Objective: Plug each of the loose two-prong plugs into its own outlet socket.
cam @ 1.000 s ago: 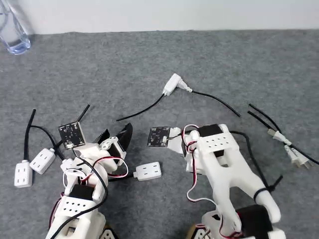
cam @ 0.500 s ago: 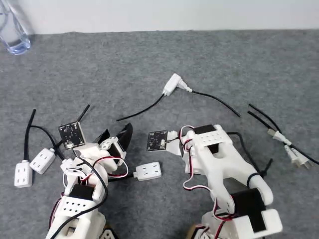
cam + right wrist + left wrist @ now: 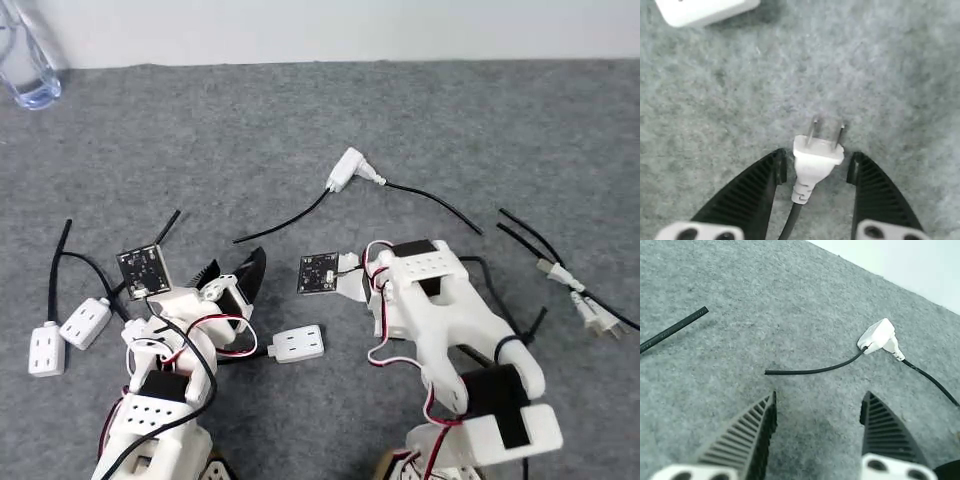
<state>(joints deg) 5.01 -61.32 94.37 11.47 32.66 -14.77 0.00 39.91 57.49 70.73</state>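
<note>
The step in hand looks like the pick-up of one plug. In the right wrist view the right tool (image 3: 817, 161) straddles a white two-prong plug (image 3: 817, 152) that lies flat on the grey bench (image 3: 900, 75). Its jaws are parted a little wider than the plug body, with one ribbed finger on each side and a thin gap on both. As far as I can judge, it brackets the plug without clamping it. The prongs point away from the tool and the cord runs back between the fingers. A white outlet socket (image 3: 705, 10) lies near, beyond the prong end and off to one side. In the high view a lone socket (image 3: 297, 343) sits on the bench between the two arms and is likely the same one.

The left tool (image 3: 815, 425) hangs wide with nothing between its fingers, close to a black cord end (image 3: 810, 371). Farther off lies a joined pair (image 3: 880, 335), plug already in socket. From above, spare sockets (image 3: 85, 322) lie by the left arm and loose plugs (image 3: 575, 295) lie well apart on the right.

The next move calls for closing squarely on the plug body, lifting it and lining the prongs up with the slots. The socket lies free, so it will probably slide unless the left tool steadies it
</note>
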